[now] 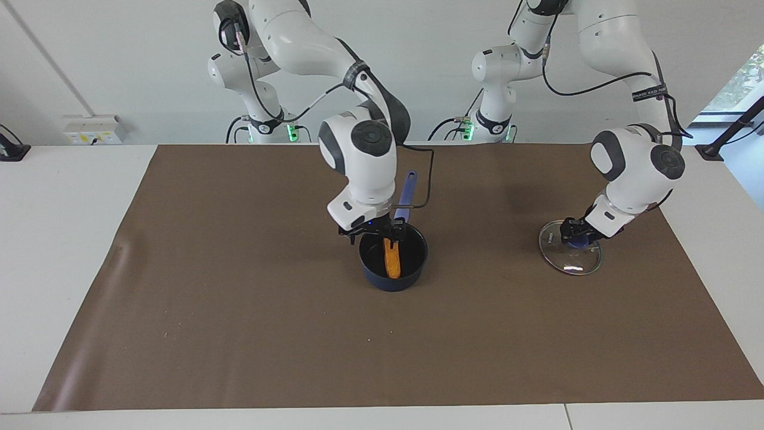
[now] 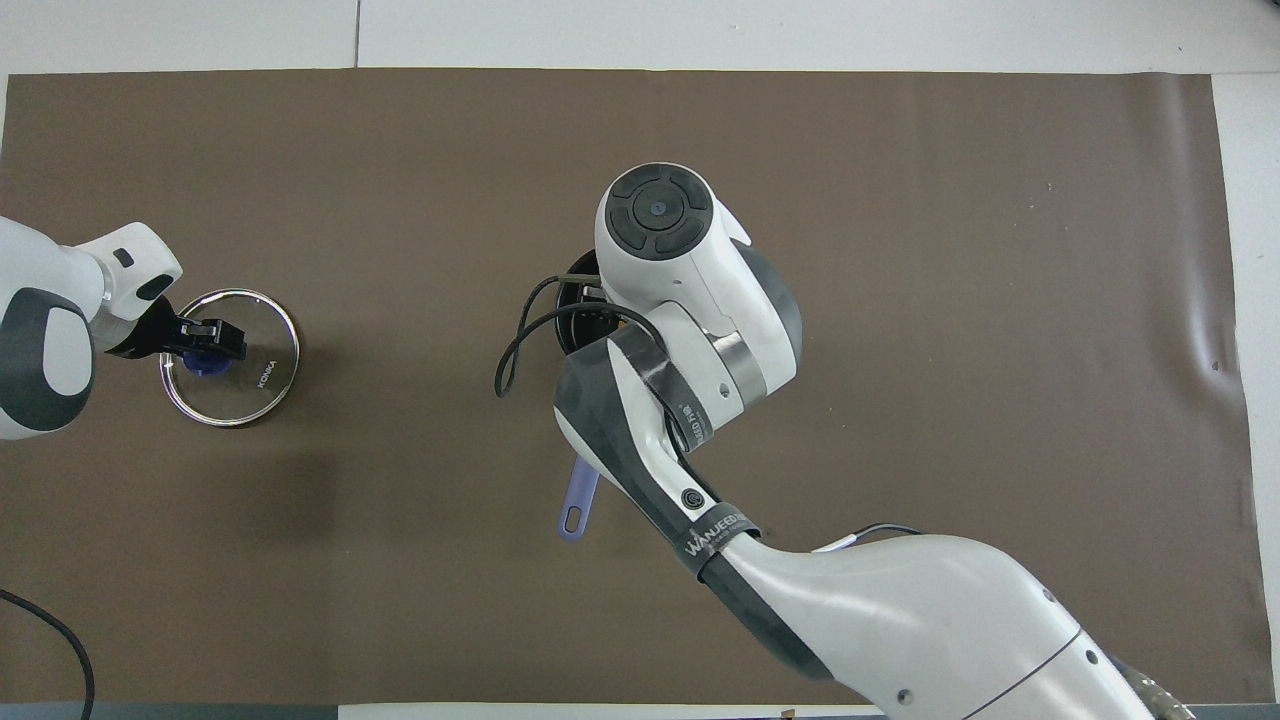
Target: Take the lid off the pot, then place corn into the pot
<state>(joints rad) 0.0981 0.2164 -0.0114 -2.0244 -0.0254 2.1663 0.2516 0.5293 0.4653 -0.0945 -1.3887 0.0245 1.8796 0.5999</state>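
The dark blue pot [image 1: 394, 263] stands mid-table, its light blue handle [image 1: 406, 191] pointing toward the robots. The yellow-orange corn [image 1: 391, 260] lies inside it, leaning on the wall. My right gripper [image 1: 376, 232] is open just over the pot's rim, above the corn. In the overhead view the right arm covers the pot, so only a bit of rim [image 2: 573, 300] and the handle end [image 2: 578, 500] show. The glass lid [image 1: 570, 255] lies flat on the mat toward the left arm's end. My left gripper [image 1: 576, 232] is shut on its blue knob [image 2: 205, 362].
A brown mat [image 1: 239, 310] covers most of the white table [image 1: 59, 251]. A black cable [image 2: 515, 345] loops from the right wrist beside the pot.
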